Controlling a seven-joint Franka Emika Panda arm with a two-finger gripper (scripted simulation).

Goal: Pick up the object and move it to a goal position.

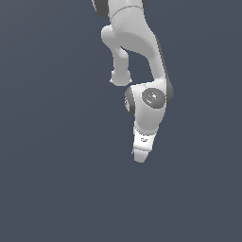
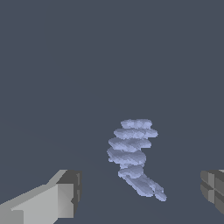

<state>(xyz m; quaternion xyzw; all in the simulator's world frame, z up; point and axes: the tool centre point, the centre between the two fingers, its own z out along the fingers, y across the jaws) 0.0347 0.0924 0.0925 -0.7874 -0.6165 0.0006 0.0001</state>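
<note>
The jaws stood wide apart, holding nothing, with the object (image 2: 134,157) lying on the desk (image 2: 65,65) between the fingers (image 2: 65,199), lower centre of the wrist view. A good grasp likely needed descending further and centring before closing.

The object (image 2: 133,155), a pale blue-lavender ridged lump of stacked flat layers, curves and tapers to one end.
</note>
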